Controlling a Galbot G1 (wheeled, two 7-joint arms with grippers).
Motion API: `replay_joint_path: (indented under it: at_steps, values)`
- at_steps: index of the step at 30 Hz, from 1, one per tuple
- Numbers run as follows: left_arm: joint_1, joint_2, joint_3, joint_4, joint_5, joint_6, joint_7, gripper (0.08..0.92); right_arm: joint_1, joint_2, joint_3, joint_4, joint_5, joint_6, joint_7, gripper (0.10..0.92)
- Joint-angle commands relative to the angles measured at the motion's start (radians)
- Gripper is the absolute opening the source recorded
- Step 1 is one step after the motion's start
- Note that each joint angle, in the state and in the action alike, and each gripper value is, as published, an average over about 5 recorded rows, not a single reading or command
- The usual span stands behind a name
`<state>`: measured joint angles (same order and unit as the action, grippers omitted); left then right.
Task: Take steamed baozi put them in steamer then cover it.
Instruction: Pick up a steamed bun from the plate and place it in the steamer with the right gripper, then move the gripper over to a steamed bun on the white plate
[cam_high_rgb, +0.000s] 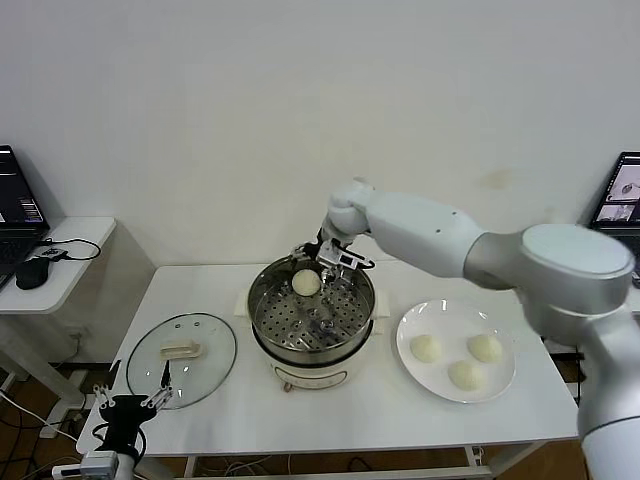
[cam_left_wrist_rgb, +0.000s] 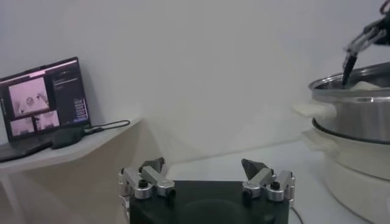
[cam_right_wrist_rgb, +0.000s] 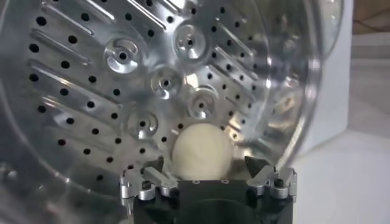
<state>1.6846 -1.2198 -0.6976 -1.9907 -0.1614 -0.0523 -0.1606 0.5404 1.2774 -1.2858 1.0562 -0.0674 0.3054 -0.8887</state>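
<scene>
The steamer (cam_high_rgb: 310, 345), a steel pot with a perforated tray (cam_right_wrist_rgb: 122, 73) on a white base, stands mid-table. My right gripper (cam_high_rgb: 322, 268) hangs over its far rim, open. One baozi (cam_high_rgb: 306, 283) rests on the tray between the spread fingers (cam_right_wrist_rgb: 204, 167), which stand apart from its sides. Three more baozi (cam_high_rgb: 464, 374) lie on the white plate (cam_high_rgb: 455, 318) to the right. The glass cover (cam_high_rgb: 205, 372) with its cream handle lies flat left of the steamer. My left gripper (cam_high_rgb: 130, 400) is parked open and empty above the table's front left corner; the left wrist view shows it (cam_left_wrist_rgb: 204, 167).
A side table at far left holds a laptop (cam_high_rgb: 15, 200) and a mouse (cam_high_rgb: 32, 272). Another screen (cam_high_rgb: 620, 190) stands at far right. The steamer's side (cam_left_wrist_rgb: 356, 115) shows in the left wrist view.
</scene>
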Motion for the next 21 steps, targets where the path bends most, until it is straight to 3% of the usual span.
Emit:
replay_joint_path:
  at_steps: [1,5,9,15,21]
  values:
    - [0.002,0.001,-0.002,-0.007,-0.006,0.005,0.001,0.823,0.161,-0.188,-0.056,0.303,0.283,-0.372,-0.101,0.823]
    - [0.005,0.006,0.003,-0.019,-0.006,0.023,0.000,0.823,0.205,-0.361,-0.042,0.462,0.375,-0.558,-0.099,0.823]
    - [0.006,0.011,0.003,-0.031,-0.007,0.034,-0.001,0.823,0.205,-0.517,-0.023,0.562,0.396,-0.634,-0.089,0.823]
    - [0.014,0.017,0.002,-0.043,-0.002,0.039,-0.002,0.823,0.069,-0.764,0.055,0.616,0.294,-0.640,-0.089,0.823]
    - [0.016,0.014,-0.005,-0.041,-0.003,0.039,-0.008,0.823,-0.133,-0.851,0.145,0.588,0.162,-0.601,-0.090,0.823]
